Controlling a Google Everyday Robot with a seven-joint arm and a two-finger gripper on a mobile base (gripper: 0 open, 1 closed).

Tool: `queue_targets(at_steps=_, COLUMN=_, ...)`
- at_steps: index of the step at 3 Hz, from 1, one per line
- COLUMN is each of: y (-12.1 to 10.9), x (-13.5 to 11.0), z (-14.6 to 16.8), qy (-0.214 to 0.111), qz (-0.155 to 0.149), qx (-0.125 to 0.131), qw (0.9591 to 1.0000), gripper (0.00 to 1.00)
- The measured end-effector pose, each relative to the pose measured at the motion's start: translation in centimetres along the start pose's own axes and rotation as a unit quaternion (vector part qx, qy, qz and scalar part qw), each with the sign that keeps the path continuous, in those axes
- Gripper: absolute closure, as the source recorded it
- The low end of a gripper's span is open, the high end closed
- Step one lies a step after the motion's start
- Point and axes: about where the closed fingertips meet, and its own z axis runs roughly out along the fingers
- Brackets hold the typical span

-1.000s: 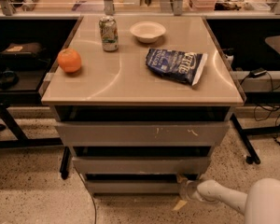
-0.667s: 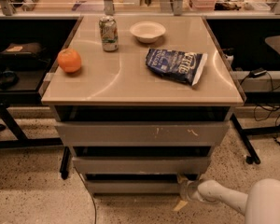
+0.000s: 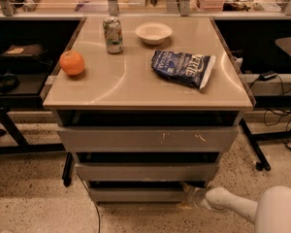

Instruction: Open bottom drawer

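While the arm (image 3: 233, 207) reaches low from the right, its end effector (image 3: 188, 192) sits at the right end of the bottom drawer (image 3: 136, 194), under the front-right corner of the desk (image 3: 136, 84); I cannot tell its grip. A bowl (image 3: 153, 32) sits near the back edge.

Gripper (image 3: 189, 191) half-lost in shadow at right end of bottom drawer (image 3: 136, 194), arm (image 3: 276, 212) cropped bottom-right.
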Motion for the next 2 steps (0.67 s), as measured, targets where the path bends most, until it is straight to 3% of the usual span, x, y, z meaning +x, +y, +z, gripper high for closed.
queue_targets(at_steps=1, y=1.33, x=0.32, z=-0.78, qy=0.0, qz=0.0, qx=-0.007, qw=1.0, gripper=0.66)
queue_targets(at_steps=2, y=1.08, x=-0.1, z=-1.38, qy=0.0, qz=0.0, qx=-0.007, qw=1.0, gripper=0.89)
